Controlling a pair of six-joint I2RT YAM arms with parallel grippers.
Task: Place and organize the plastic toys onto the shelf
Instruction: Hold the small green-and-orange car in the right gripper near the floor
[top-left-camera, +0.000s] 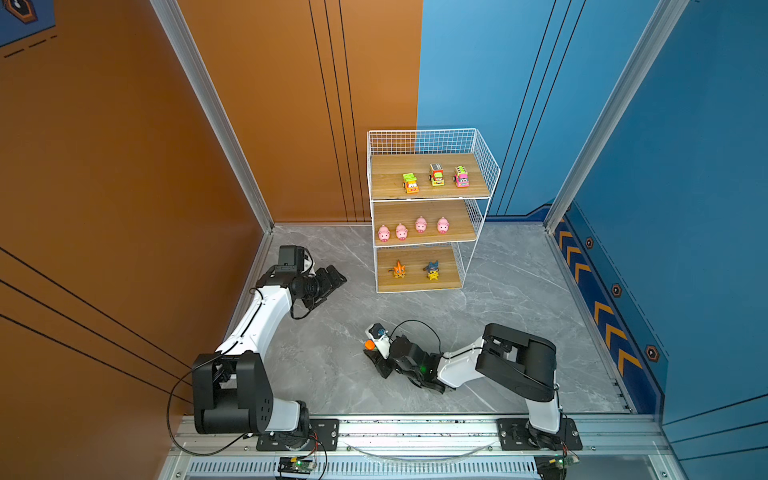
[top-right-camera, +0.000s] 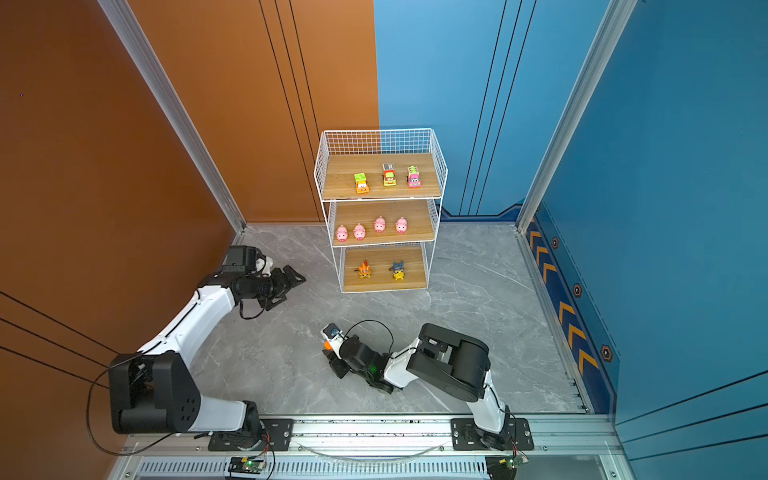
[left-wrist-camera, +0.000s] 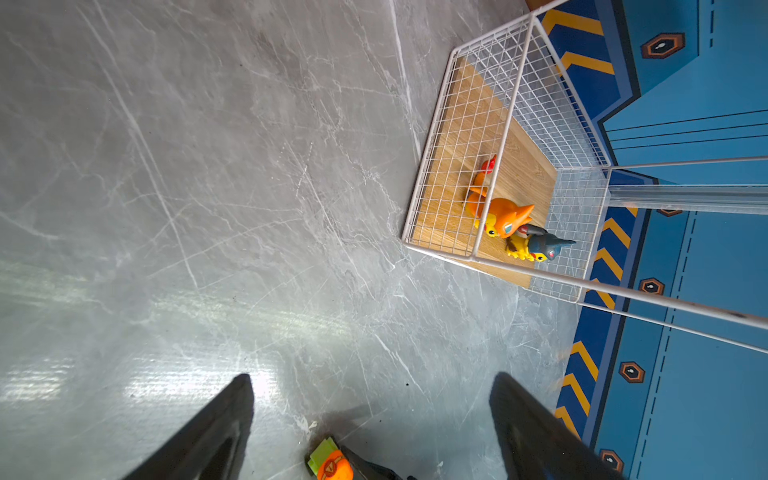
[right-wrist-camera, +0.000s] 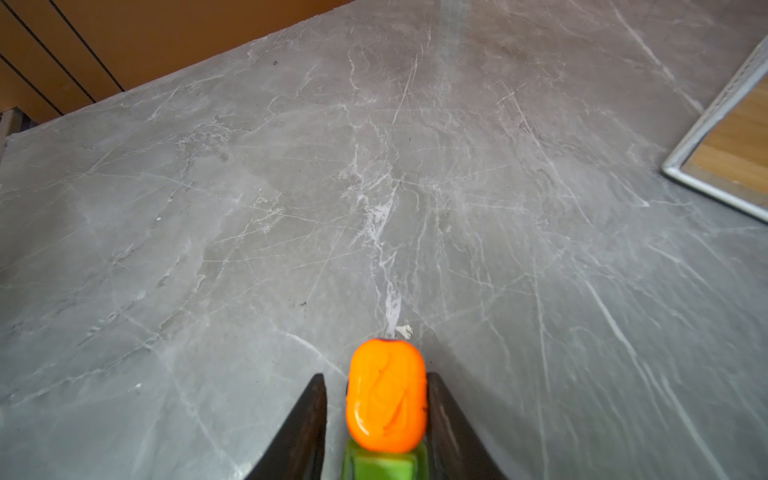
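Right gripper (right-wrist-camera: 376, 375) sits low on the gray floor (right-wrist-camera: 374, 187) with its fingers on both sides of the orange car (right-wrist-camera: 386, 399). One finger touches the car, but I cannot tell if the car is squeezed. Left gripper (left-wrist-camera: 372, 376) is wide open, near the shelf (top-left-camera: 422, 141). On its top board stand three cars (top-left-camera: 436, 174), and four pigs (top-left-camera: 420, 224) stand on the middle board.

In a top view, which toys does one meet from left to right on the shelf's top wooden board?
Small yellow-orange plastic car with green roof, small red and green car, small pink car with green roof.
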